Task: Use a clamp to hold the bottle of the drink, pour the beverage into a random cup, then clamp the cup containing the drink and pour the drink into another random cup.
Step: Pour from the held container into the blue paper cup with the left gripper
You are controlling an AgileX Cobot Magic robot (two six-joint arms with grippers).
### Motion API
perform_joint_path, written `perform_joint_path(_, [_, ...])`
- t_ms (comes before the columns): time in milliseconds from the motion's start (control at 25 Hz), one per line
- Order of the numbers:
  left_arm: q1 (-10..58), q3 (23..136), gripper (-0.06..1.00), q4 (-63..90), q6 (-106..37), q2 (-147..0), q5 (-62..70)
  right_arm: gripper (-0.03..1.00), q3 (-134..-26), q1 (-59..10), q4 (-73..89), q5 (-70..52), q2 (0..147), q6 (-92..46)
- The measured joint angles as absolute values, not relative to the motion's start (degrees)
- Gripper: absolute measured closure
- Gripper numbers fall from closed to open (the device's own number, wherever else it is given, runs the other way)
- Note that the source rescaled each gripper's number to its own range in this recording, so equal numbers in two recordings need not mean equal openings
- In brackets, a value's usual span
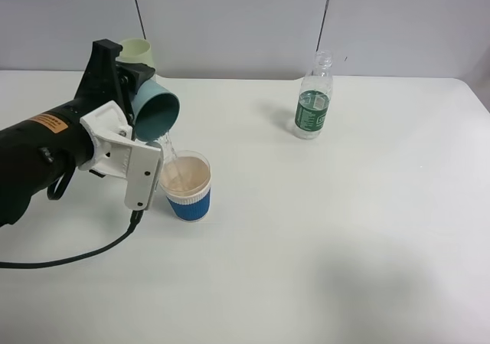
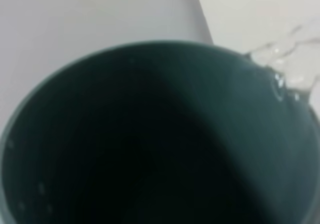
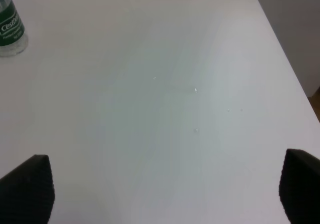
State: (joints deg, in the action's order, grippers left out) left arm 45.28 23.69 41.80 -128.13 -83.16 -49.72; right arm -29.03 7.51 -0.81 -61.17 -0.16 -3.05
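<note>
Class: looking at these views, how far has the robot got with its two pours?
Done: the bottle stands upright on the table, released, with the right claw open and empty. In hand: the left claw tips the teal tumbler, water streaming into the blue-sleeved cup. Left: finish pouring and set the tumbler down.

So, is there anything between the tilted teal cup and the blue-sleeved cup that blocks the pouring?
Nothing visible does. The teal cup, held in the left claw, tips just above the blue-sleeved cup, and only the water stream runs between them.
</note>
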Motion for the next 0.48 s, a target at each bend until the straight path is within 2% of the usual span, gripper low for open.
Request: perform_joint_path(480, [45.28,23.69,0.93,38.34,-133.34,-83.16,-50.53,0.15,-29.03,7.51,-0.81,-61.17,-0.16,-3.05])
